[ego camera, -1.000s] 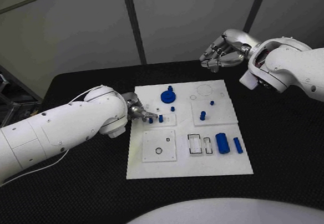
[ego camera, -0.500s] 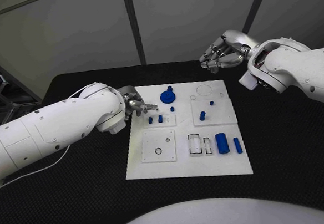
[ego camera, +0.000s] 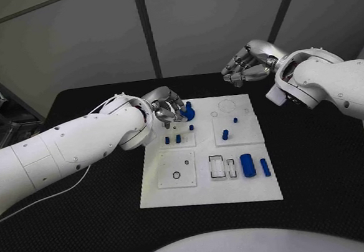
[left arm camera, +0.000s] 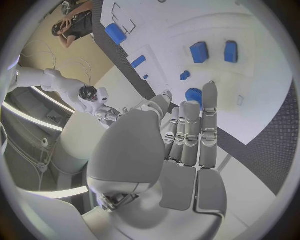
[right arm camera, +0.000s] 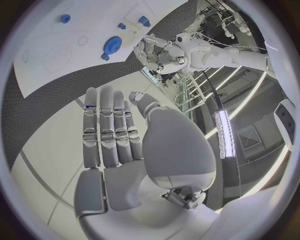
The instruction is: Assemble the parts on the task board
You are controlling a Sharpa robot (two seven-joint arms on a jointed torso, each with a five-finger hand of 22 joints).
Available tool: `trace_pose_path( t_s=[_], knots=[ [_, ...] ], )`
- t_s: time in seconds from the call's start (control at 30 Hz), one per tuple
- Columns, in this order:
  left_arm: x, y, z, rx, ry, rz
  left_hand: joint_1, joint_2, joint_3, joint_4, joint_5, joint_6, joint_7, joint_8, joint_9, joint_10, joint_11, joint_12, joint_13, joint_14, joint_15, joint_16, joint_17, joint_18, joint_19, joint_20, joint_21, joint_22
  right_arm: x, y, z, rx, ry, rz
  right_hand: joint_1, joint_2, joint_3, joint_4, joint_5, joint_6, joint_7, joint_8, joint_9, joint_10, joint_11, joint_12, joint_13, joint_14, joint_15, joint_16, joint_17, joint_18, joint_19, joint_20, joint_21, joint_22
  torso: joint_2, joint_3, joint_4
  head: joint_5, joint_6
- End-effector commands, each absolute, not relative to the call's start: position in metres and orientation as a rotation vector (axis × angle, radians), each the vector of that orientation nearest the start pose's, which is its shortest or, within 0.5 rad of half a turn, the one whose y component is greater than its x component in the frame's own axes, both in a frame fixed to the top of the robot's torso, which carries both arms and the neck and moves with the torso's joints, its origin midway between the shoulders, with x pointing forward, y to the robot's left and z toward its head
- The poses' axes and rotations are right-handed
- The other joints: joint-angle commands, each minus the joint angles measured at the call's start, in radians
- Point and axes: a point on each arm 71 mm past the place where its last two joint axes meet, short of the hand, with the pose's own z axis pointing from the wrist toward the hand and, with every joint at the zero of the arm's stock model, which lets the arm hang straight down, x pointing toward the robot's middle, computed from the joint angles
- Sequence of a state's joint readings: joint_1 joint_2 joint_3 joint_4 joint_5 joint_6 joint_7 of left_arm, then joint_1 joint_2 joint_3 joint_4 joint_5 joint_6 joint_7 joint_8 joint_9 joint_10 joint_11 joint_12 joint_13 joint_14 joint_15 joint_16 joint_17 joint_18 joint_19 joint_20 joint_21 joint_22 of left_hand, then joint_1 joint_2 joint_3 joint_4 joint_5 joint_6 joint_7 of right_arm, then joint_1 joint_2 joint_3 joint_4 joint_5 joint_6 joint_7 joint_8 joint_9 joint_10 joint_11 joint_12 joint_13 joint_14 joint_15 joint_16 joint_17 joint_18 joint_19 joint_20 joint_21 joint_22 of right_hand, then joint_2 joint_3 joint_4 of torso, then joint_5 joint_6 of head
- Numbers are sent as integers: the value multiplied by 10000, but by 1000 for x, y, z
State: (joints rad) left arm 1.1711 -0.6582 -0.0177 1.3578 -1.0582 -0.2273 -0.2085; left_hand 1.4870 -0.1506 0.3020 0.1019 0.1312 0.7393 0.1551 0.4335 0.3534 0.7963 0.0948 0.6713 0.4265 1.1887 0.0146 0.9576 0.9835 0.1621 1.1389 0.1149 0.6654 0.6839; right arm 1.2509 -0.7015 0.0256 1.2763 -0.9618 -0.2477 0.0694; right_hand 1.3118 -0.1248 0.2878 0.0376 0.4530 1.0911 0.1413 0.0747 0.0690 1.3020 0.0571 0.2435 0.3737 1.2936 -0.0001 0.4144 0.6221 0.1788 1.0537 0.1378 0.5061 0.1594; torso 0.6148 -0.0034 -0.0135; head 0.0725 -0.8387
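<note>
The blue gear [ego camera: 187, 109] at the far left of the white task board [ego camera: 211, 192] looks light, rigid and slick — I'd pinch it by its raised hub — with my left hand [ego camera: 168, 108] just beside it, fingers extended and empty, and my right hand [ego camera: 245, 67] spread empty, beyond the board.

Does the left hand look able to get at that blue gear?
Probably yes. The left hand hovers right beside the blue gear, fingers apart and holding nothing, with nothing between them.
</note>
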Motion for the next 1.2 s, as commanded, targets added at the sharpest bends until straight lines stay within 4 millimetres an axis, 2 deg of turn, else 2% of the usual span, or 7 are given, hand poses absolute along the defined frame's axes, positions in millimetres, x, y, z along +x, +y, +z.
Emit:
trace_pose_path(
  t_s=[0.03,0.1,0.13,0.23,0.37,0.87,1.2],
  knots=[
    [512,145,-210,-9,18143,-8126,-43,-199,301,-45,-13,372,-57,-269,-411,116,-12,-385,-490,413,-20,715,256,163,235,7,280,209,544,-196,-149,2424,16274,9645,32,-99,50,19,41,-67,21,-10,-2,-98,15,19,10,-84,42,-78,-25,25,-81,29,-47,-16,14,9,-19,-32,25],
    [514,140,-213,549,18141,-7951,-91,-197,618,-52,2,760,-104,-423,-665,424,-78,-622,-852,1453,-73,2139,1318,-114,1313,-40,2090,1844,543,-195,-148,2412,16188,9678,50,-112,69,16,45,-84,36,-16,-5,-145,31,-5,4,-128,56,-106,-51,22,-107,36,-64,-23,24,0,-5,-80,54],
    [514,140,-213,607,18147,-7930,-103,-200,665,-52,4,806,-113,-452,-702,466,-92,-660,-906,1529,-75,2260,1406,-149,1410,-44,2280,2023,543,-195,-148,2410,16180,9681,53,-113,73,16,46,-86,39,-17,-5,-156,34,-11,2,-137,59,-113,-57,21,-112,37,-67,-25,26,0,-8,-85,57],
    [515,132,-219,1369,18390,-7624,-291,-379,939,-77,-13,1171,-218,-715,-986,711,-101,-1074,-1383,2103,-104,3086,1981,-393,2083,-95,3693,3388,543,-194,-147,2395,16101,9715,76,-122,125,27,49,-120,72,-26,-8,-282,76,-88,-49,-251,101,-209,-139,15,-177,55,-110,-41,32,-8,-2,-136,66],
    [517,124,-227,2111,18881,-7186,-494,-552,1046,-148,-29,1415,-306,-1061,-1254,906,-124,-1533,-1854,2493,-111,3515,2193,-530,2505,-143,4528,4210,542,-192,-147,2370,16075,9762,87,-123,138,27,49,-125,77,-26,-7,-298,81,-99,-61,-265,107,-228,-158,15,-189,59,-117,-44,29,-7,-8,-155,76],
    [526,117,-239,2717,19567,-6188,-623,-611,1083,-334,-34,1710,-355,-1396,-1482,1009,-147,-2040,-2332,2662,-171,3596,2023,-530,2628,-205,4595,4299,541,-190,-147,2328,16117,9833,111,-116,159,20,49,-136,82,-29,-8,-306,85,-106,-73,-272,110,-245,-180,17,-199,62,-123,-46,39,-10,-8,-233,58],
    [529,119,-241,2692,19683,-5978,-511,-428,1262,-478,-19,1929,-336,-1466,-1541,1217,-136,-2149,-2480,2713,-161,3657,2003,-557,2704,-201,4684,4411,541,-189,-147,2325,16163,9837,111,-116,160,22,48,-139,84,-30,-9,-306,86,-106,-74,-272,111,-246,-183,17,-200,63,-124,-46,29,-7,13,-297,3]
  ],
)
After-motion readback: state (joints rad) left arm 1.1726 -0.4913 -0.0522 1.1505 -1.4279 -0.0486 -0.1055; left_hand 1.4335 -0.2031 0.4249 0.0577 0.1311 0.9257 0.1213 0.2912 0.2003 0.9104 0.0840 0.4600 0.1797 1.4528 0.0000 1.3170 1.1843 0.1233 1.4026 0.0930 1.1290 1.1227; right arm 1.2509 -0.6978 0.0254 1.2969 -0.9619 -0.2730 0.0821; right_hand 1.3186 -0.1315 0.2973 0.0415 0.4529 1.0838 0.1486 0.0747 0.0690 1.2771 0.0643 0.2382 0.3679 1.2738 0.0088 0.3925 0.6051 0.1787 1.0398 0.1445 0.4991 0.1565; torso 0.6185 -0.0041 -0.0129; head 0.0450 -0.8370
